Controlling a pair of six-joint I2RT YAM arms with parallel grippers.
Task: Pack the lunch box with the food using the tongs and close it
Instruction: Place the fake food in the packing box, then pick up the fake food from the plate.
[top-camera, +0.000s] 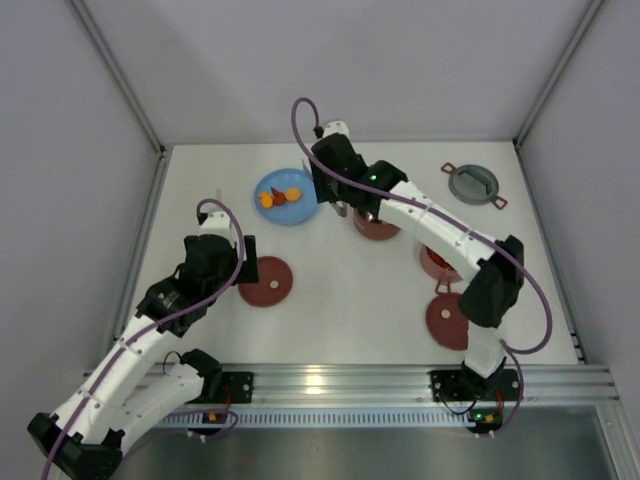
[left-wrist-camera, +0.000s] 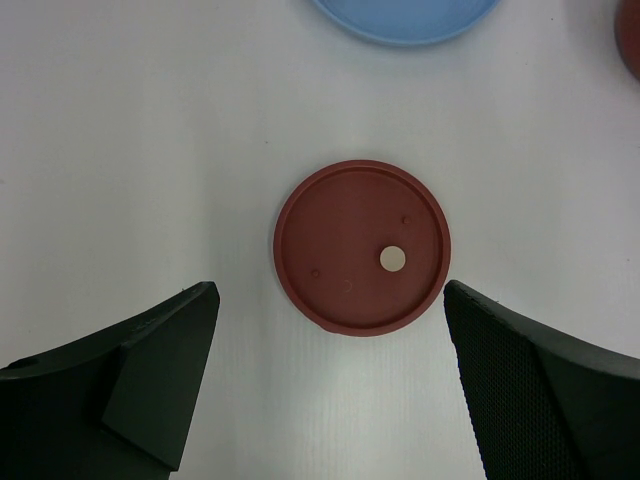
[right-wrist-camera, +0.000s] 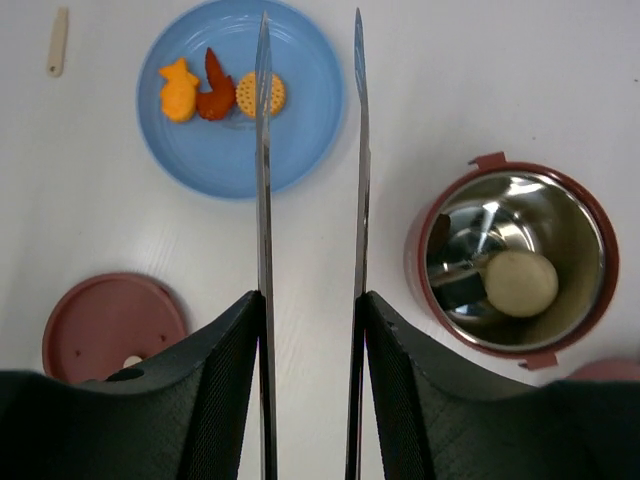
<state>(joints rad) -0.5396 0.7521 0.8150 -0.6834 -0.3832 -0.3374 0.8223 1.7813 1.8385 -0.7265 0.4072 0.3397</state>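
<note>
Three small pieces of food (right-wrist-camera: 213, 88) lie in a row on the light-blue plate (right-wrist-camera: 300, 140): an orange shaped one, a red-brown one and a round orange cracker. The plate sits near the far edge of the bench (top-camera: 340, 300), left of centre.

The right end effector (right-wrist-camera: 310, 300) is clenched on the tongs (right-wrist-camera: 264, 200), its two dark fingers pressing on the outsides of the two slim silver arms. The arms run forward almost parallel, with a narrow gap between them. Their tips stand apart over the plate's right side, and the left one crosses the cracker in the wrist view.

Just right of the tongs stands a dark-red bowl (right-wrist-camera: 565, 235) with a shiny steel inside, holding one round cream-white piece (right-wrist-camera: 520, 283). A second bowl (top-camera: 432, 262) is half hidden under the right arm.

The left end effector (left-wrist-camera: 328, 290) hangs released, jaws wide, above a flat dark-red lid (left-wrist-camera: 340, 230) that carries a pale round spot. This lid lies left of centre, toward the near edge. Another lid (top-camera: 447, 320) lies by the near right edge. The grey cover (top-camera: 473, 184), with two ears, rests toward the far right corner.
</note>
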